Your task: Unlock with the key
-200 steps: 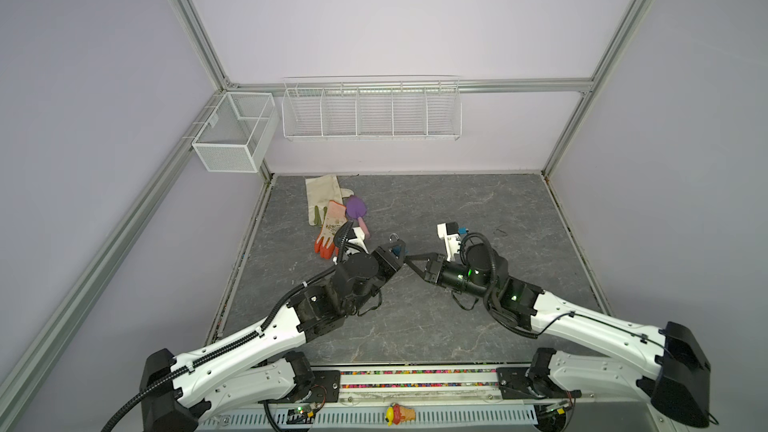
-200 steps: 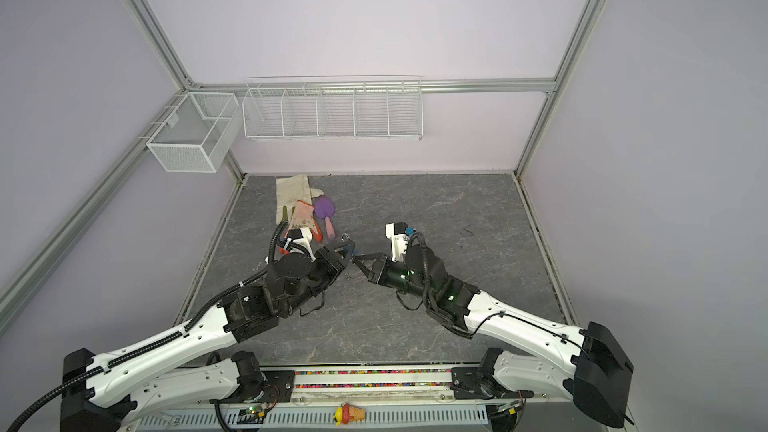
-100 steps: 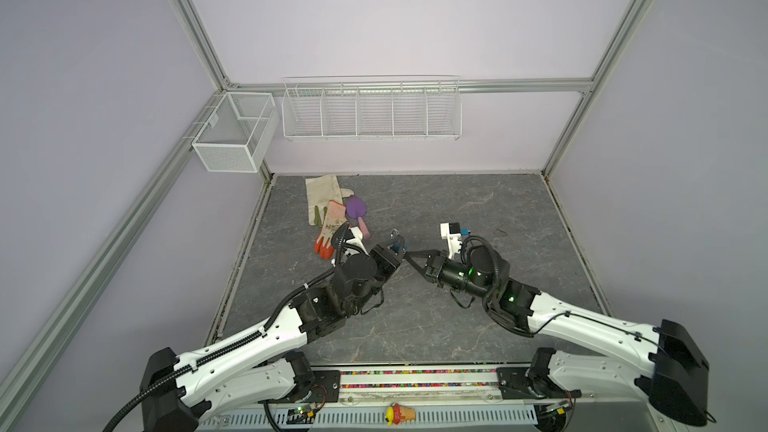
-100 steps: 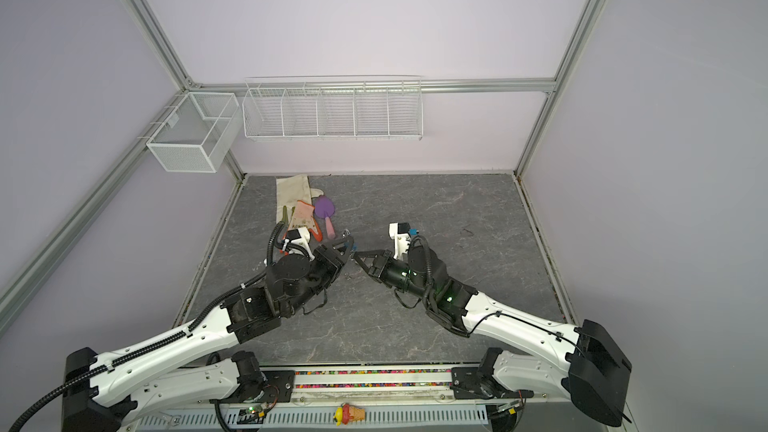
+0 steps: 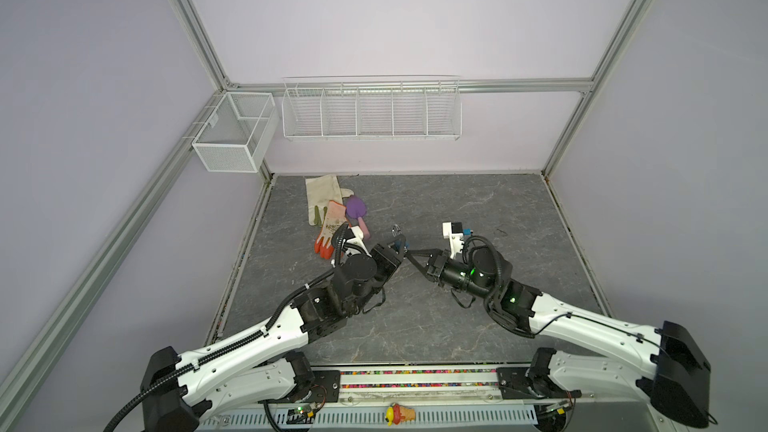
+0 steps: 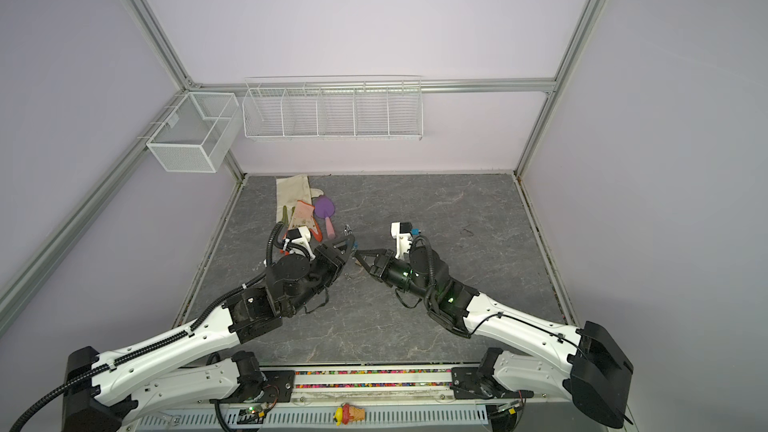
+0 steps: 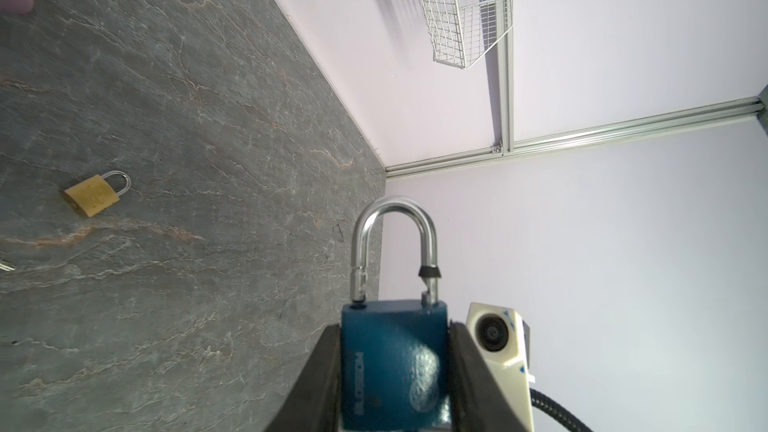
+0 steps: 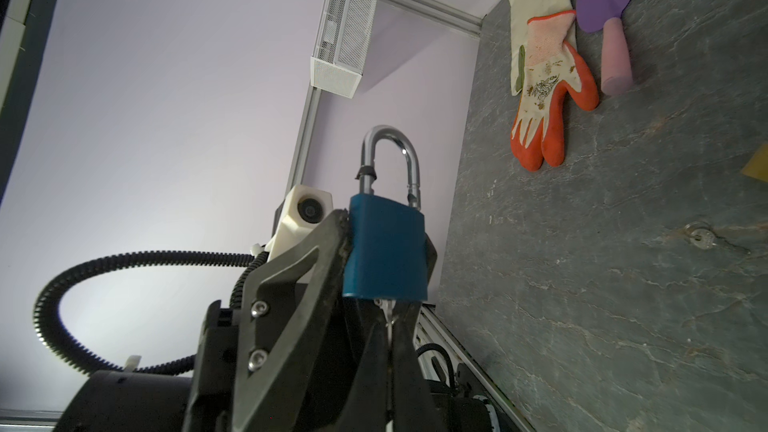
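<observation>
The left fingers (image 7: 320,376) clamp the blue rectangular padlock with chrome shackle (image 7: 392,363), held above the centre of the grey stone-patterned counter (image 5: 457,201). From three o'clock, the right fingers (image 8: 409,351) pinch the small silver key (image 8: 388,320) against its underside. The shackle's notched leg shows above the body.

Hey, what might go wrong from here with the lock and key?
The silver key is pinched only at the tips of the right gripper; twisting may make it slip. The blue padlock is clamped by its sides in the left gripper, so torque might rotate it.
</observation>
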`<state>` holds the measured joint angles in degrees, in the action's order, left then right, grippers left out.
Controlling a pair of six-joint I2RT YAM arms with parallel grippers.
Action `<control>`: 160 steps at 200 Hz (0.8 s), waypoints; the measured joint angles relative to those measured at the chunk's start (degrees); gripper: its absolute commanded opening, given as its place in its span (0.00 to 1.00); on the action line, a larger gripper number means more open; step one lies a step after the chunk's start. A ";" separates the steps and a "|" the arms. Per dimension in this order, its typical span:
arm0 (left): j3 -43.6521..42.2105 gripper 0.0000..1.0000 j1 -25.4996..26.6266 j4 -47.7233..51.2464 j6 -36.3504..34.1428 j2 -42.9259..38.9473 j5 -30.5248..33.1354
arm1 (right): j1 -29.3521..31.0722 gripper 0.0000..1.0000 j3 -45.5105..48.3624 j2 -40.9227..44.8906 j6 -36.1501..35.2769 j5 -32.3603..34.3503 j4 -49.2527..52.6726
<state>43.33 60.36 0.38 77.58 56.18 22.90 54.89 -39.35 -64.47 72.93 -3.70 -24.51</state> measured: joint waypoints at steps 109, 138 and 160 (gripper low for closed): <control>8.02 0.00 -1.11 20.57 -11.67 -0.02 -1.07 | 1.18 0.48 -7.50 1.46 -17.03 2.40 22.38; 9.29 0.00 -1.86 25.92 -21.20 -0.04 -0.66 | 0.09 0.65 -11.15 3.52 -22.51 4.11 32.20; 9.09 0.00 -1.86 28.22 -31.15 -0.28 -0.79 | -2.89 0.73 -15.02 3.28 -27.08 2.58 38.18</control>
<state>52.42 58.50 28.60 46.44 55.90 22.11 52.01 -54.37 -61.19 45.84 -1.13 13.67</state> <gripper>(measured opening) 0.342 0.686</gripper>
